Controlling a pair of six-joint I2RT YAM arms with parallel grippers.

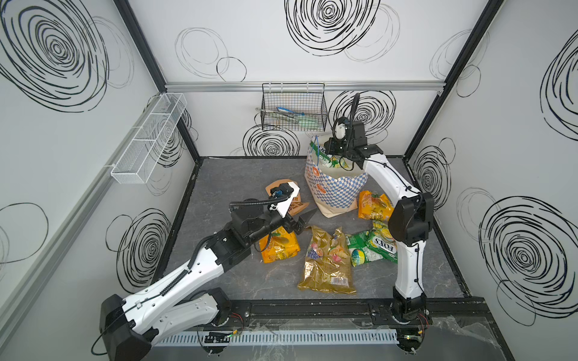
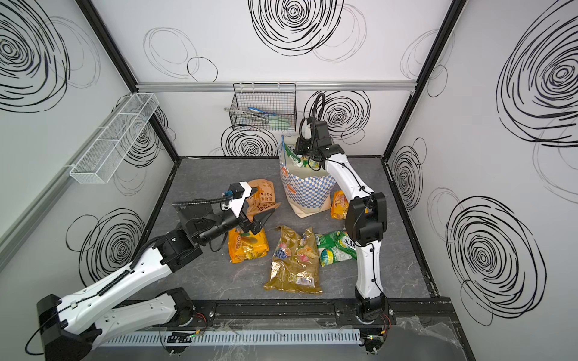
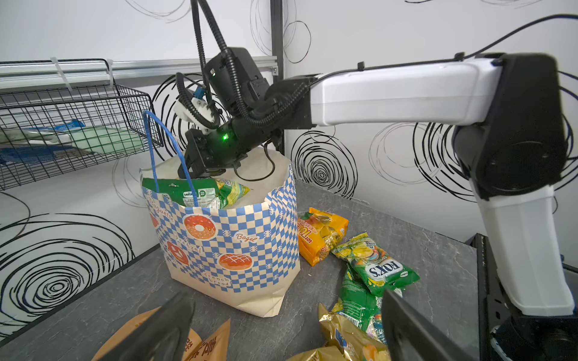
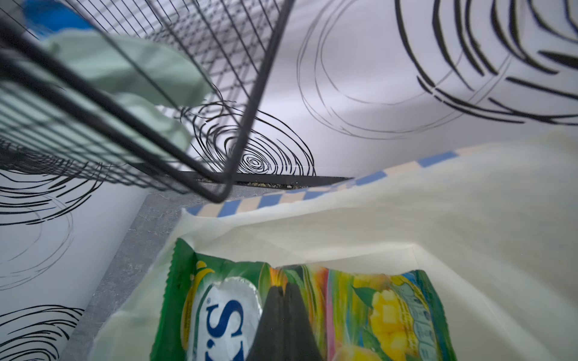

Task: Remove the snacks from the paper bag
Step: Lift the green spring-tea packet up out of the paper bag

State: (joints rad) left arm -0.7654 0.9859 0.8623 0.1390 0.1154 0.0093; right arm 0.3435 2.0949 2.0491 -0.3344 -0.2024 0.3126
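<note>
Right gripper point(image 4: 283, 292) clamped on green packet point(image 4: 384, 312) — remainder hidden inside paper bag point(image 4: 406, 203)

Black wire basket point(image 1: 294, 107) hung upper centre in both top views, holding pale green and blue items. White mesh shelf point(image 1: 147, 140) at left. Grey marbled tabletop point(image 1: 225, 181) across the lower middle. Black scribbled spirals point(image 1: 331, 18) on white walls.

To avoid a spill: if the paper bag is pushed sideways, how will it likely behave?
Probably tips easily: the paper bag stands tall. Likely light, with only a green Fox's packet visible inside. Its crumpled rim suggests soft walls that buckle.
</note>
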